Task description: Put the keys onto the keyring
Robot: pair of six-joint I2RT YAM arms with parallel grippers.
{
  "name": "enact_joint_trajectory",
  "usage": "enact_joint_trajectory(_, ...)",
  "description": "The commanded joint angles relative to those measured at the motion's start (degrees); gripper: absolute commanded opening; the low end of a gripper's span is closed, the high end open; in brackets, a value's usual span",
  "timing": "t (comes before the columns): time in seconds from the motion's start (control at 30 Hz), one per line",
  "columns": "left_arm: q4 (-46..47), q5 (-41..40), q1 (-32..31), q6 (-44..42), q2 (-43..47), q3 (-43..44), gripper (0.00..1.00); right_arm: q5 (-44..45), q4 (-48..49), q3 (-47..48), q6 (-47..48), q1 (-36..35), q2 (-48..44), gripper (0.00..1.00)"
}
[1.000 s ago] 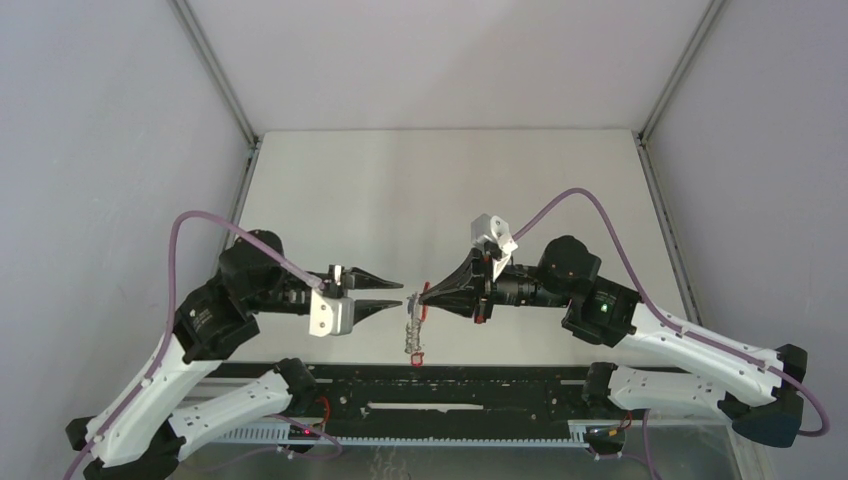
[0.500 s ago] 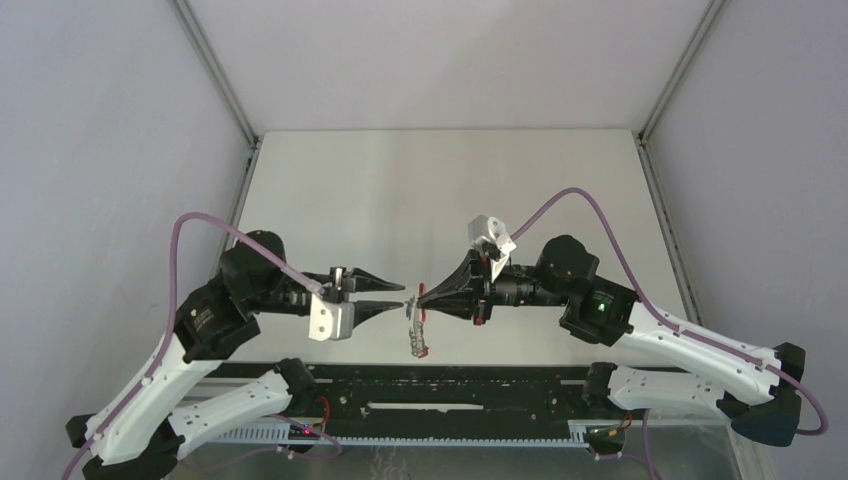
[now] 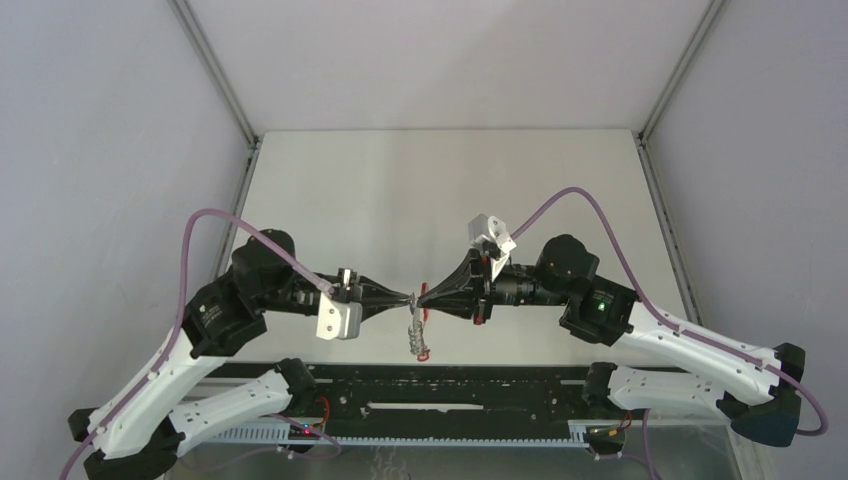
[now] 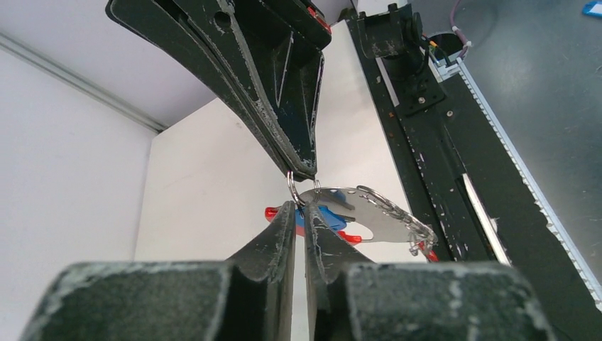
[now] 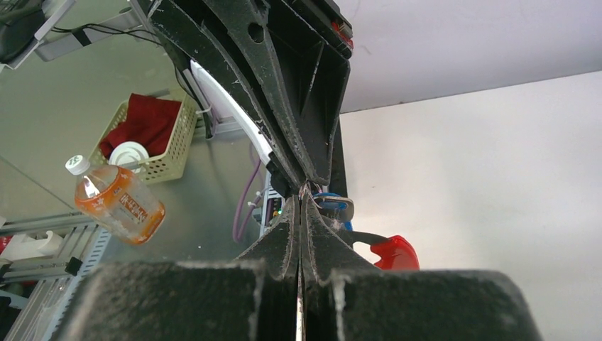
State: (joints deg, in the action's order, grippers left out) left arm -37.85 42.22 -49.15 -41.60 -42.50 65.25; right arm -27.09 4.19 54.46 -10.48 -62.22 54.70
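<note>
The right gripper (image 3: 424,296) is pinched tight on the keyring (image 3: 416,338). The left gripper (image 3: 404,298), jaws a bare slit apart, nips the keyring's top ring. Both arms reach level, tip to tip, with the keyring dangling above the worktop (image 3: 400,190) near its front edge.

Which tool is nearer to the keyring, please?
Right, narrowly. The right tool is shut on the keyring at its top silver ring, the rest dangling below. The left tool faces that ring from the opposite side, tips almost together; contact is unclear.
</note>
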Motion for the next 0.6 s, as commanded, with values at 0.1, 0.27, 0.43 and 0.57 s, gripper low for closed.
enact_joint_trajectory(0.1,1.33,-0.29,-0.67,-0.80,0.23,-1.26,0.10,0.68,3.64,0.65,-0.88,0.51,-1.10,0.00)
enact_joint_trajectory(0.27,0.88,-0.57,-1.44,-2.50,0.59,-2.06,0.06,2.05,3.75,0.65,-1.34,0.52,-1.10,0.00)
enact_joint_trajectory(0.43,-1.06,-2.32,-2.99,-6.08,1.01,-2.48,0.06,2.78,3.31,0.65,-1.37,0.52,-1.24,0.00)
enact_joint_trajectory(0.57,-1.79,-3.24,-3.73,-8.68,1.94,-3.33,0.06,3.01,3.24,0.65,-1.20,0.69,-1.49,0.00)
